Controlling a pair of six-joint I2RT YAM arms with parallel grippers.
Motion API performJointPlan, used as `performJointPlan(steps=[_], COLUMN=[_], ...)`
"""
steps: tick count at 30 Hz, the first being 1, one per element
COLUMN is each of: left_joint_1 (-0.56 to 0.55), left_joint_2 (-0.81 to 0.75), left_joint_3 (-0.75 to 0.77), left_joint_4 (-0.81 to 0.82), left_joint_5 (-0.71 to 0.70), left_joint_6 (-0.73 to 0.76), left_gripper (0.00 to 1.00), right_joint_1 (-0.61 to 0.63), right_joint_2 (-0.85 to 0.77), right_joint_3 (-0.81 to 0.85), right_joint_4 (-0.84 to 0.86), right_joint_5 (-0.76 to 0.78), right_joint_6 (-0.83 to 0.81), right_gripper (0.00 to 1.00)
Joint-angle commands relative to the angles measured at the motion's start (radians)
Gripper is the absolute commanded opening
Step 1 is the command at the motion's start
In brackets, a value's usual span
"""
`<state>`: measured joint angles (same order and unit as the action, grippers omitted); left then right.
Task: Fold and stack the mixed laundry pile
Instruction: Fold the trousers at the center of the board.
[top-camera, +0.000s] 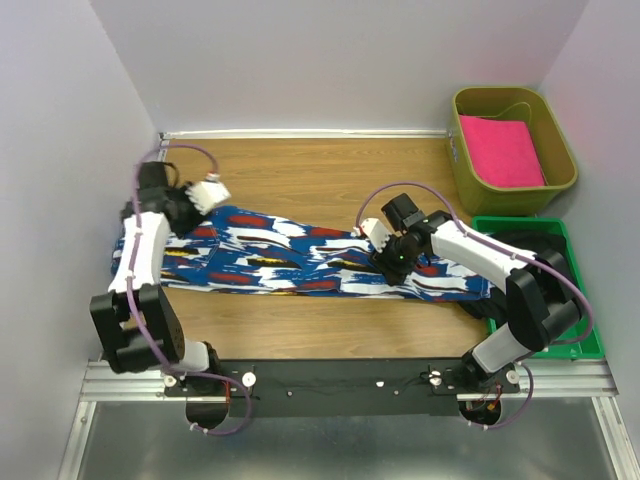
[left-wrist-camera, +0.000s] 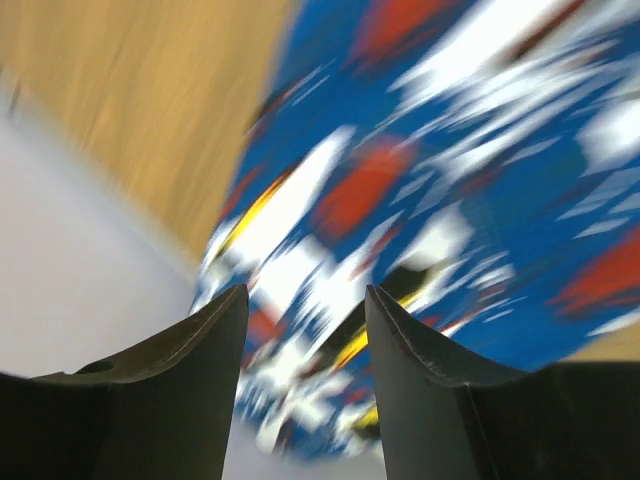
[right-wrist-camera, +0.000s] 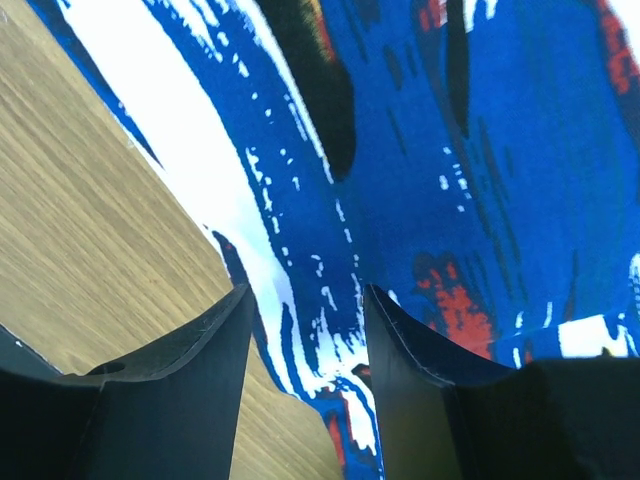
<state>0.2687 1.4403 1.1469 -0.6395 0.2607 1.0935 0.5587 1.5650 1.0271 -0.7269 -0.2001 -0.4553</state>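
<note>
The long blue cloth (top-camera: 300, 262) with white, red and black blotches lies stretched out across the wooden table (top-camera: 320, 180). My left gripper (top-camera: 215, 197) hovers at the cloth's far left end. Its jaws are open (left-wrist-camera: 305, 295) with nothing between them, and the blurred cloth (left-wrist-camera: 450, 180) shows below. My right gripper (top-camera: 385, 255) is low over the cloth's middle right. It is open (right-wrist-camera: 305, 292) above the cloth's edge (right-wrist-camera: 330, 200), where cloth meets bare wood. The black garment (top-camera: 520, 240) lies in the green tray, largely hidden by my right arm.
A green tray (top-camera: 590, 345) sits at the table's right edge. Behind it stands an olive bin (top-camera: 455, 160) holding a folded bright pink cloth (top-camera: 505, 150). White walls close in the left, back and right sides.
</note>
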Motion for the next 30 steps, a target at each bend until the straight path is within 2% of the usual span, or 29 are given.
performJointPlan(steps=[1,6,14,17,18,21,22,23,24,26,29,30], left_joint_1=[-0.202,-0.322,-0.352,-0.352,-0.35,-0.349,-0.347,-0.333,-0.323,-0.286,-0.235,-0.209], left_joint_2=[-0.06,-0.054,-0.031,-0.031,-0.029,-0.032,-0.041,-0.05,-0.058,-0.078,-0.072,-0.063], left_joint_3=[-0.18,-0.28,-0.386,-0.411,-0.412,-0.418,-0.42,-0.42,-0.417,-0.421,-0.44,-0.444], left_joint_4=[-0.083,-0.068,0.013,0.046,0.044,0.04,0.035,0.026,0.017,0.006,0.014,0.018], left_joint_5=[0.126,0.069,-0.044,-0.09,-0.104,-0.132,-0.136,-0.138,-0.14,-0.156,-0.199,-0.216], left_joint_6=[0.094,0.132,0.154,0.166,0.169,0.186,0.192,0.197,0.216,0.235,0.284,0.292], left_gripper=[0.59,0.61,0.62,0.47,0.37,0.2,0.07,0.02,0.0,0.0,0.0,0.0], right_joint_1=[0.014,0.018,0.02,0.02,0.02,0.02,0.02,0.02,0.02,0.02,0.02,0.02], right_joint_2=[-0.02,-0.017,0.004,0.01,0.01,-0.005,-0.006,-0.016,-0.022,-0.039,-0.031,-0.011], right_joint_3=[-0.042,-0.09,-0.15,-0.144,-0.141,-0.128,-0.125,-0.122,-0.122,-0.127,-0.133,-0.133], right_joint_4=[-0.009,-0.014,0.03,0.043,0.043,0.041,0.035,0.034,0.032,0.029,0.03,0.032], right_joint_5=[-0.002,0.014,0.062,0.088,0.091,0.106,0.113,0.12,0.134,0.143,0.131,0.113], right_joint_6=[-0.026,-0.043,-0.052,-0.048,-0.049,-0.052,-0.052,-0.054,-0.062,-0.065,-0.069,-0.063], right_gripper=[0.56,0.56,0.56,0.49,0.45,0.35,0.32,0.3,0.25,0.21,0.21,0.24])
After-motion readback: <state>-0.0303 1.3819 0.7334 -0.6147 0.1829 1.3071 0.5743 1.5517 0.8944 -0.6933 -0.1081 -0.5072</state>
